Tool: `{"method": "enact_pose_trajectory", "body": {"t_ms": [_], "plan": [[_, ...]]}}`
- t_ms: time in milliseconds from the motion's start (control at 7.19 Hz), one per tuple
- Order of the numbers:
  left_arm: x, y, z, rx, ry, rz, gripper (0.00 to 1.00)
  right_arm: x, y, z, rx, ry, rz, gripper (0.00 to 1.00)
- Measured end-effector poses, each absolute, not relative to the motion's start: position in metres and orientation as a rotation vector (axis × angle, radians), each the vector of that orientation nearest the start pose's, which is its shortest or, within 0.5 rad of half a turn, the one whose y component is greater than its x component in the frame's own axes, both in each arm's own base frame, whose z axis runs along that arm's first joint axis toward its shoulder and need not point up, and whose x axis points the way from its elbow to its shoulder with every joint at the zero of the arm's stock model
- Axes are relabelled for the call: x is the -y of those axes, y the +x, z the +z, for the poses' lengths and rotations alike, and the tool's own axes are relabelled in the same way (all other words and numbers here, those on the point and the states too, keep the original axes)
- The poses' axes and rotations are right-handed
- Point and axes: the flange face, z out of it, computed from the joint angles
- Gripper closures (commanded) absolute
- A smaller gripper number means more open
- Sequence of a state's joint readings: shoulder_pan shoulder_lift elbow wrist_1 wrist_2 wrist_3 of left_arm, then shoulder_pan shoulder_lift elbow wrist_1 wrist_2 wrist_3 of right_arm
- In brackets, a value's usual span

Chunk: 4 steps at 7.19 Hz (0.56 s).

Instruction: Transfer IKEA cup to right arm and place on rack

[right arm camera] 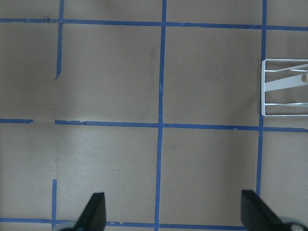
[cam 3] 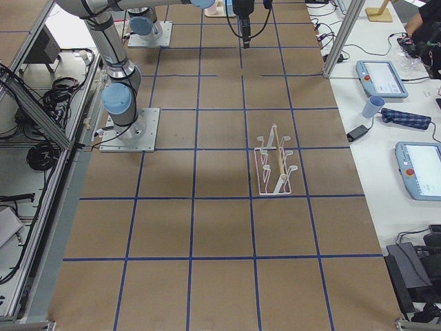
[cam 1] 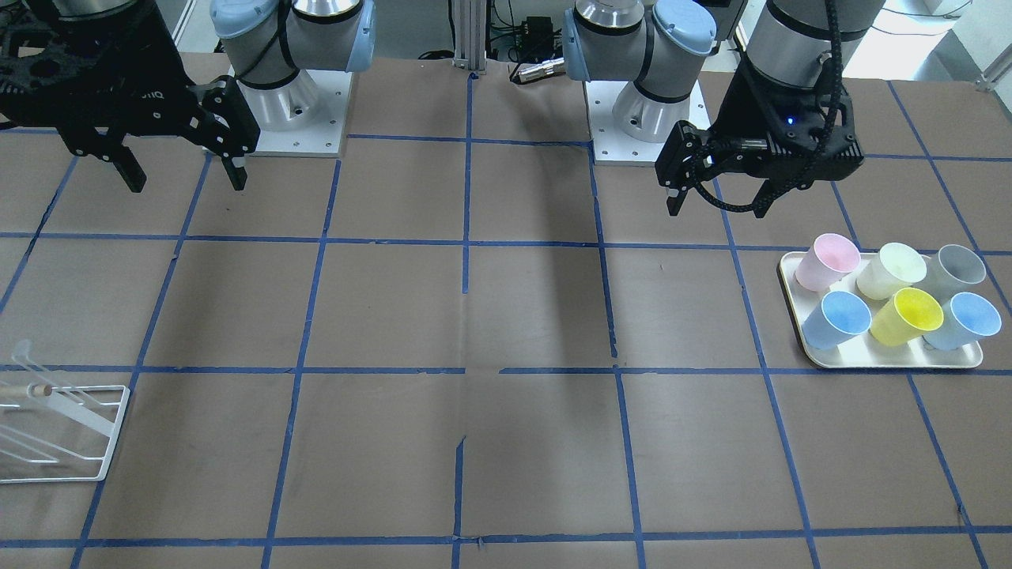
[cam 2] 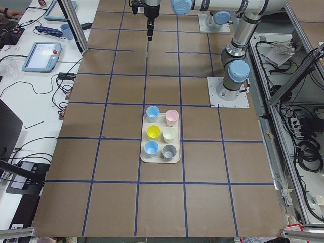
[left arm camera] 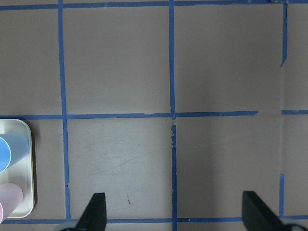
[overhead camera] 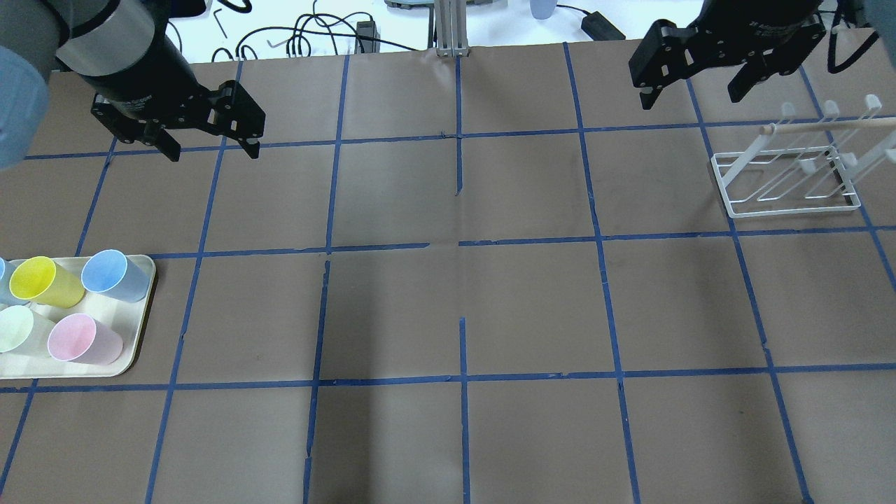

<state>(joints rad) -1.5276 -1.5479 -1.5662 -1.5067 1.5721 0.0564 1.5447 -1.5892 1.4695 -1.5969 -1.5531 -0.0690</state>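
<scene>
The pale sky-blue IKEA cup (cam 1: 964,320) stands upright on a cream tray (cam 1: 893,362), beside the grey cup (cam 1: 961,269) and a yellow one; in the overhead view only its sliver (overhead camera: 1,278) shows at the left edge. My left gripper (cam 1: 718,207) hangs open and empty above the table, back from the tray and towards the centre. My right gripper (cam 1: 186,184) is open and empty, high over the far side, near the white wire rack (overhead camera: 791,175) with its wooden dowel. Both wrist views show open fingers over bare table.
The tray also holds a deeper blue cup (cam 1: 836,318), a pink cup (cam 1: 826,262), a pale yellow-green cup (cam 1: 891,270) and a yellow cup (cam 1: 908,316). Brown paper with a blue tape grid covers the table. The arm bases (cam 1: 288,103) stand at the robot's edge.
</scene>
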Motion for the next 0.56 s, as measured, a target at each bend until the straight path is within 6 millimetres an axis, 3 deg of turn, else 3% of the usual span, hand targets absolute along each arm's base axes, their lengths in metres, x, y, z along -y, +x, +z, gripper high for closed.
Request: {"method": "enact_pose_trajectory", "body": {"t_ms": [556], "plan": [[0.4896,-0.1122,0.5042,-3.134,0.031,-0.121,0.0,0.4977,0.1222,0.551,-3.121,-0.069,-0.233,0.0]]}}
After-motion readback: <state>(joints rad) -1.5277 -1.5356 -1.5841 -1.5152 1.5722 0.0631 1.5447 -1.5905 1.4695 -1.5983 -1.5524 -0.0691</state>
